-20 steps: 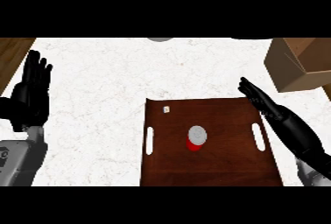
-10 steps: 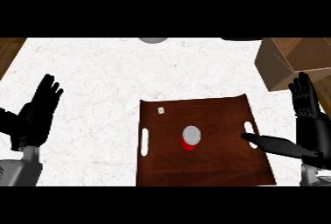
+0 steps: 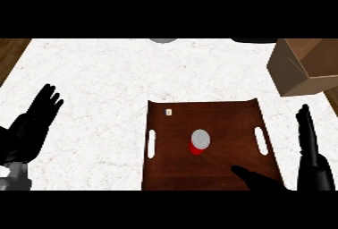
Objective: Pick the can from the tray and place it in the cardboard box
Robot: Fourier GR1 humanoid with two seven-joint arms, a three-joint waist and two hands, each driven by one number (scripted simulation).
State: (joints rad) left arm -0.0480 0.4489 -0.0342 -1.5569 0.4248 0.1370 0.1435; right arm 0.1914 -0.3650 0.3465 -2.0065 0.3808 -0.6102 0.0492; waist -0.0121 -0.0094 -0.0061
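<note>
A red can [image 3: 199,141] with a grey top stands upright near the middle of the dark brown tray [image 3: 218,117]. The cardboard box [image 3: 303,67] sits at the far right, its open side partly cut by the view's edge. My right hand [image 3: 308,154] is open at the lower right, fingers straight up along the tray's right edge, thumb lying over the tray's near right corner, apart from the can. At the left edge my left hand [image 3: 31,129] rests open, fingers up, well away from the tray.
The tray has white slot handles on its left and right sides and a small white tag [image 3: 169,112] near its far left corner. A grey round object [image 3: 162,40] shows at the counter's far edge. Wood floor shows past the counter's left corner.
The right hand has drawn back toward the lower right, its thumb now over the tray's near corner. The left hand has sunk lower at the left. The can has not moved.
</note>
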